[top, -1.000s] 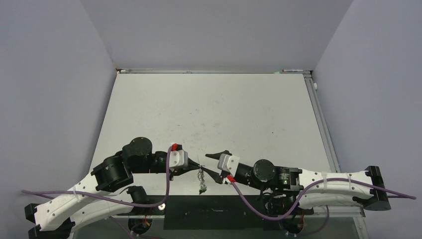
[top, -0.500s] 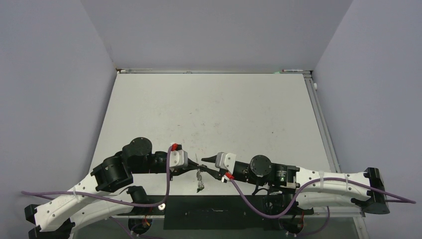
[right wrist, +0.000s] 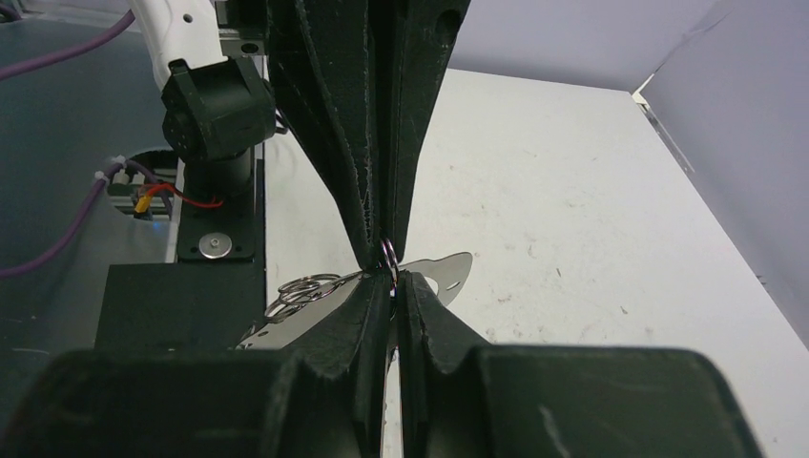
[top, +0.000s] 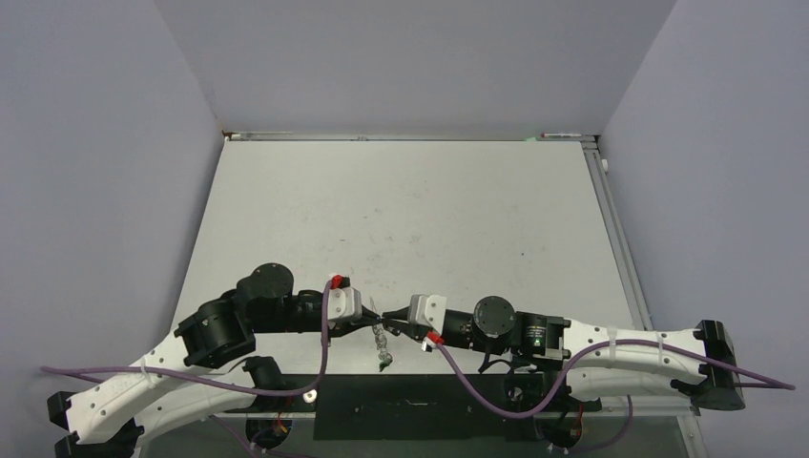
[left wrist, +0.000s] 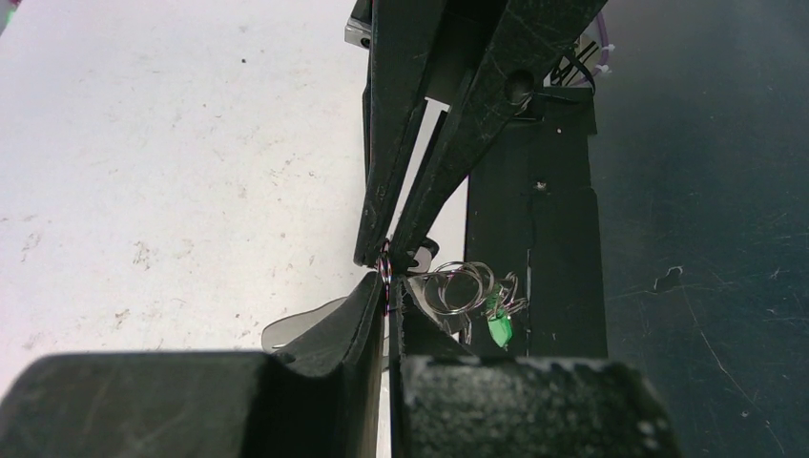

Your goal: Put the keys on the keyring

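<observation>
My left gripper (left wrist: 388, 288) is clenched, its fingertips pinched on a thin wire loop of the keyring (left wrist: 458, 286). My right gripper (right wrist: 393, 279) meets it tip to tip. It is clenched too, nipping the same small loop from the opposite side. The keyring hangs from that double pinch, above the white table, short of the black plate's edge. Its coiled silver rings trail from the loop towards the black plate, with the green piece (left wrist: 498, 329) at the end nearest the plate. A pale flat strap (right wrist: 446, 270) sticks out the other way, away from the plate and over the table. The dangling bits are too small for me to tell whether any keys are among them.
</observation>
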Robot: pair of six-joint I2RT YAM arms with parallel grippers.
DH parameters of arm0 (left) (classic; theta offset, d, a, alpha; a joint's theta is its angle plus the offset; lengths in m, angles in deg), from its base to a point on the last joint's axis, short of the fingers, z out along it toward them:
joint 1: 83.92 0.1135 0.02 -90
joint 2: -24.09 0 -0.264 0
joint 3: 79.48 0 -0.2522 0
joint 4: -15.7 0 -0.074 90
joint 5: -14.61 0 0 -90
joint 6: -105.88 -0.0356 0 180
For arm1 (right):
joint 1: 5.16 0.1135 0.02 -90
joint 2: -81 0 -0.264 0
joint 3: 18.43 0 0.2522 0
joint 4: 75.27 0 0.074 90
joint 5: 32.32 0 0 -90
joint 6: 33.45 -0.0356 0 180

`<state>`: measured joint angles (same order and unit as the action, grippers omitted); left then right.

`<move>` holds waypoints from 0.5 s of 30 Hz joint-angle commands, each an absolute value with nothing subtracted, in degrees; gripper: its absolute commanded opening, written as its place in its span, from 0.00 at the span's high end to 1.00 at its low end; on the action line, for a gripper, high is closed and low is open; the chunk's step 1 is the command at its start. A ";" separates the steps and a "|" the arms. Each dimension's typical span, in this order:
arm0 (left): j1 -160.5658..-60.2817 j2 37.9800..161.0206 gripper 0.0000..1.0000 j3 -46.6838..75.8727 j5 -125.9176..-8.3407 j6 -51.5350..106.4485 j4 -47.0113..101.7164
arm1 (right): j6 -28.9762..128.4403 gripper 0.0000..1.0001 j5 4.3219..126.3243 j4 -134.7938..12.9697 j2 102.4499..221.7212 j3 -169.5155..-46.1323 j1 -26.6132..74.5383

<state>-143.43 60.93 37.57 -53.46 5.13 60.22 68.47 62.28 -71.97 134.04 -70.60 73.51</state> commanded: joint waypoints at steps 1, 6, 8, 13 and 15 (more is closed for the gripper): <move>-143.60 61.56 0.99 36.43 -49.59 5.77 54.08 | 70.78 0.95 62.19 -68.55 134.61 -73.50 72.86; -143.61 61.65 0.70 36.65 -49.34 5.77 54.36 | 71.86 0.95 62.14 -65.20 134.00 -74.97 72.86; -143.60 61.69 0.63 36.68 -48.92 5.64 54.68 | 72.12 0.95 62.06 -64.06 133.71 -75.35 72.85; -143.60 61.88 0.62 36.23 -48.41 5.05 55.99 | 72.90 0.95 62.26 -61.71 133.52 -76.99 72.80; -143.60 62.10 0.62 36.35 -48.62 4.83 56.09 | 73.34 0.95 62.90 -59.45 133.64 -77.85 72.80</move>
<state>-143.45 61.98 37.60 -50.20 5.29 58.30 71.79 62.24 -59.84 134.06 -72.96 73.18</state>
